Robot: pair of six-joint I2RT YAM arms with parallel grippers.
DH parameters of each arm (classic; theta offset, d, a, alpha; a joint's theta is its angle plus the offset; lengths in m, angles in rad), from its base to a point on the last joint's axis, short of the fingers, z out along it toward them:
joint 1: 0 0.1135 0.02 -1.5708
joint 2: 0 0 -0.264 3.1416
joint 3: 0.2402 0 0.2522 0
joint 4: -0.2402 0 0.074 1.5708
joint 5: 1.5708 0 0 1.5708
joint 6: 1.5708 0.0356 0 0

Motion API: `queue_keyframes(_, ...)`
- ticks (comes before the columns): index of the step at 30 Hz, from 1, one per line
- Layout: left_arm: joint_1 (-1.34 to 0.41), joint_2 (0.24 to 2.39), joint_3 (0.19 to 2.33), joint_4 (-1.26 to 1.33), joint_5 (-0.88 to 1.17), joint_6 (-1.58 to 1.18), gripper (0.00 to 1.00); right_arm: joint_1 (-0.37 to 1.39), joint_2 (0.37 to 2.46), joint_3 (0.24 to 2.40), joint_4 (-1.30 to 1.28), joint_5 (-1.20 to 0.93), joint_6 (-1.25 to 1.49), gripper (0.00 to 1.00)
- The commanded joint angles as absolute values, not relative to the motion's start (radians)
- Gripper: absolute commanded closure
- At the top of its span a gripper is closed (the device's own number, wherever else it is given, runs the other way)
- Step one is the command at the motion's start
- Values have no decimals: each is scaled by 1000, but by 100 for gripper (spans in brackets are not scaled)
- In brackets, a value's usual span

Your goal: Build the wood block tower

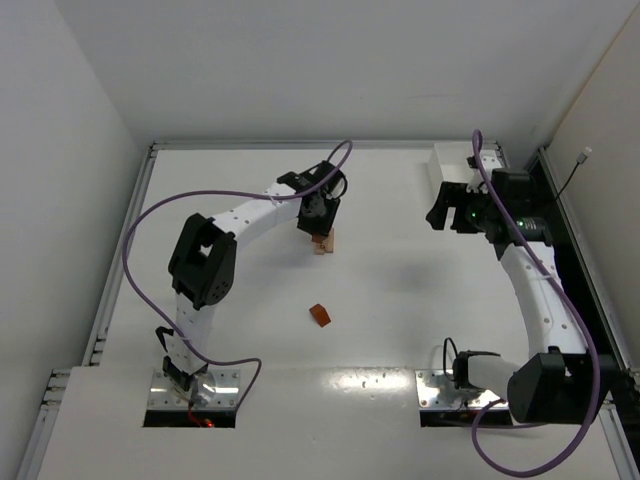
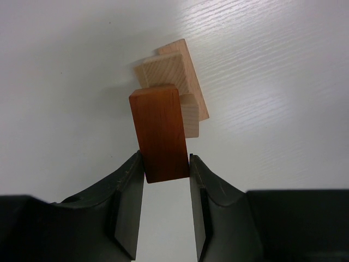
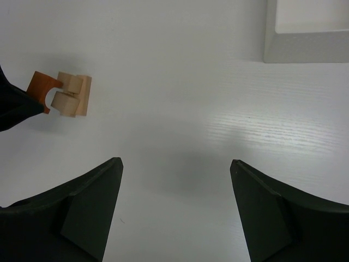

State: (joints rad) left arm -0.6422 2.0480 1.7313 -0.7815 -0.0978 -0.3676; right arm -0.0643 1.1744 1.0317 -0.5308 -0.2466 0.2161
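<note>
- The left gripper (image 2: 166, 170) is closed on an orange arch piece (image 2: 160, 131), which is clamped by its two side faces between the dark fingers.
- The arch piece is held right at the wood block tower (image 1: 324, 243). The tower is made up of a few tan blocks (image 2: 173, 76) stacked on the white table (image 1: 400, 300), a little left of centre and towards the far side.
- In the right wrist view the curved cut-out of the arch is seen against a square-edged tan block (whether the two are touching cannot be told).
- An orange wedge (image 1: 320, 316) is seen lying alone on the table, nearer the arm bases and well apart from the tower.
- The right gripper (image 3: 175, 164) is spread wide, with nothing between its fingers. It is held above bare table, well to the right of the tower.
- A white tray (image 3: 305, 38) is set at the far right corner of the table, and in the top view it is seen just beyond the right gripper.
</note>
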Motion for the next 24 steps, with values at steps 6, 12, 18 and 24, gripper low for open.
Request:
queue_keyframes(6, -661, 2060, 1790, -761, -109, -397, 100, -80, 1147, 1014, -474, -288, 236, 23)
queue_keyframes(12, -670, 2079, 1799, -761, -118, -407, 100, -80, 1147, 1014, -474, -288, 236, 23)
queue_keyframes(18, -670, 2088, 1799, -761, -118, -416, 100, -80, 1147, 1014, -474, -298, 236, 23)
queue_keyframes(24, -670, 2097, 1799, -761, -138, -416, 100, -89, 1147, 1005, -465, -316, 236, 23)
